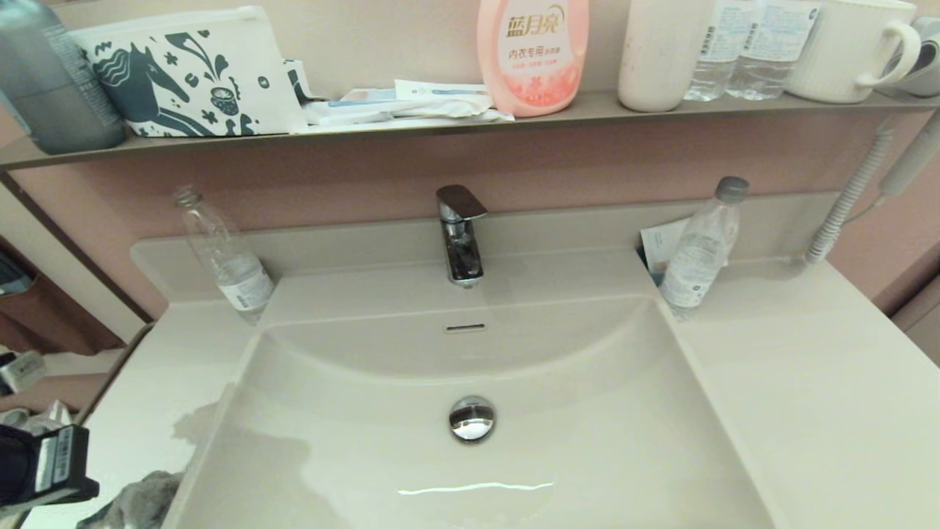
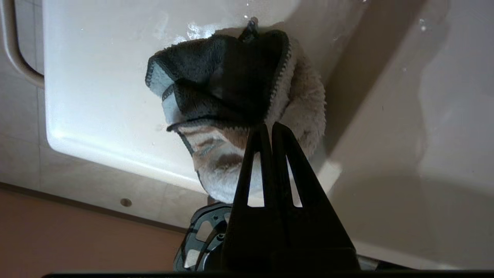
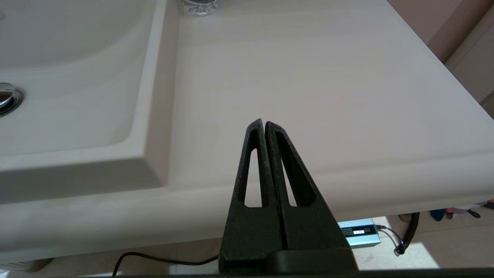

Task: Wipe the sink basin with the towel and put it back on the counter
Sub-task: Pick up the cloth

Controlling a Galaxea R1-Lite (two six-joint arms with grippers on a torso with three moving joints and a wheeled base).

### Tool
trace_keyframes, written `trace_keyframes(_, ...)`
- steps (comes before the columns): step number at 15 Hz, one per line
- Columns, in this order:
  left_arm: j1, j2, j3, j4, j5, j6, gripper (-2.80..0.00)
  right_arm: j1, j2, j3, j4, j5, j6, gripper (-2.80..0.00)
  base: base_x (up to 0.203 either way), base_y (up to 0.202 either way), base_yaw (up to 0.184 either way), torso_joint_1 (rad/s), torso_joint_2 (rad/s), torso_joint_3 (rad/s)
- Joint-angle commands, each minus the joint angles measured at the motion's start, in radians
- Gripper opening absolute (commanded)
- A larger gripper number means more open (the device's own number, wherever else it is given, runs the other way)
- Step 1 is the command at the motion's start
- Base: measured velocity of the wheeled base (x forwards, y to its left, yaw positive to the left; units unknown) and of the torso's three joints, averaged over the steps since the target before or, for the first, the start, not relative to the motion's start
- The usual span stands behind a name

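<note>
The cream sink basin (image 1: pixel 587 411) fills the middle of the head view, with its chrome drain plug (image 1: pixel 472 419) and overflow slot (image 1: pixel 465 328). The grey towel (image 1: pixel 139 503) is bunched at the front left corner of the counter (image 1: pixel 808 382), beside the basin's left rim. In the left wrist view my left gripper (image 2: pixel 269 125) is shut, its tips just over the towel (image 2: pixel 231 88), dark side up with a light fluffy edge, over the counter (image 2: pixel 100 77). My right gripper (image 3: pixel 263 122) is shut on nothing, low over the counter's (image 3: pixel 308 77) right front edge, out of the head view.
A chrome faucet (image 1: pixel 460 235) stands behind the basin. Clear bottles lean at the rear left (image 1: pixel 224 253) and rear right (image 1: pixel 700 250). The wall shelf (image 1: pixel 440 121) holds a horse-print pouch (image 1: pixel 191 73), a pink bottle (image 1: pixel 532 55) and a mug (image 1: pixel 852 48). A coiled cord (image 1: pixel 844 206) hangs at right.
</note>
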Motion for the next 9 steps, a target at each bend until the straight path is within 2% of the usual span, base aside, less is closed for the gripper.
trace_keyframes(1,0.031,0.092,-0.029,0.004,-0.008,-0.001,-2.8,0.0,0.001,0.0,0.0,0.0,0.0,-2.8,0.0,0.0,0.0,0.0,0.0,0.0)
trace_keyframes(2,0.032,0.088,-0.03,0.005,-0.008,-0.001,0.0,0.0,0.001,0.0,0.0,0.0,0.001,-2.8,0.0,0.0,0.0,0.0,0.0,0.0)
trace_keyframes(9,0.043,0.078,-0.033,0.013,-0.014,-0.002,0.0,0.0,0.001,0.0,0.0,0.0,0.0,-2.8,0.0,0.0,0.0,0.0,0.0,0.0)
